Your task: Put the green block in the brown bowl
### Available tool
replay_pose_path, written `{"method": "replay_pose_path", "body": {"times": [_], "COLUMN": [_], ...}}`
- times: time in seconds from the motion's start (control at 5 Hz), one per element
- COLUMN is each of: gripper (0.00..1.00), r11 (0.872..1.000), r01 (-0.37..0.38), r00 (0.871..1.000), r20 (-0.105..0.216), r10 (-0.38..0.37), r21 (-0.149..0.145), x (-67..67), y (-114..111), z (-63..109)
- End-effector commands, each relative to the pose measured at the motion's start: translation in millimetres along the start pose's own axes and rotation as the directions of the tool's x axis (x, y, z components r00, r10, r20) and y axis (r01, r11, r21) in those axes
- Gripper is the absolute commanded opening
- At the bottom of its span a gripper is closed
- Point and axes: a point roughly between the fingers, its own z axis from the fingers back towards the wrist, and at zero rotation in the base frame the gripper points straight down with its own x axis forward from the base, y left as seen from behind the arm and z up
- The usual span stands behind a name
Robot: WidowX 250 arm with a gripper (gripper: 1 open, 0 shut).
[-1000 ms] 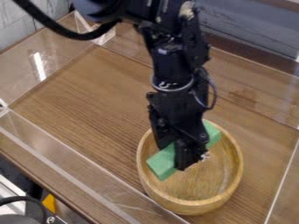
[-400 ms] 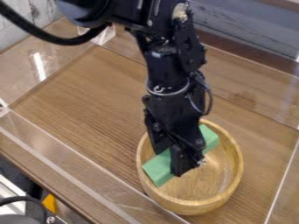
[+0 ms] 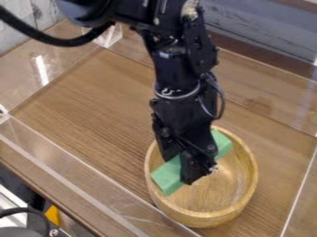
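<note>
The green block lies slanted inside the brown bowl at the front right of the wooden table, its lower end at the left inner wall and its upper end toward the back rim. My black gripper reaches straight down into the bowl, its fingers on either side of the block's middle and shut on it. The gripper body hides the block's centre. I cannot tell whether the block rests on the bowl's bottom.
Clear plastic walls fence the wooden tabletop on all sides. The arm rises from the bowl toward the top left. A black and yellow object sits outside the front wall at the lower left.
The gripper and the green block shifted slightly left and down into the bowl a second ago. Over the last half second nothing has moved.
</note>
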Motion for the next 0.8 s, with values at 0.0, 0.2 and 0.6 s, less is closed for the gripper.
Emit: {"method": "replay_pose_path", "body": {"times": [0.0,0.2,0.6], "gripper": [0.00,0.00,0.00], "r11": [0.999,0.997,0.999], "r01": [-0.039,-0.079,-0.050], "r00": [0.999,0.996,0.998], "r20": [0.037,0.041,0.025], "r10": [0.039,0.079,0.050], "r21": [0.008,0.008,0.001], "x": [8.7,13.0,13.4], "y": [-5.0,-11.0,-24.9], "z": [6.8,7.3,19.5]}}
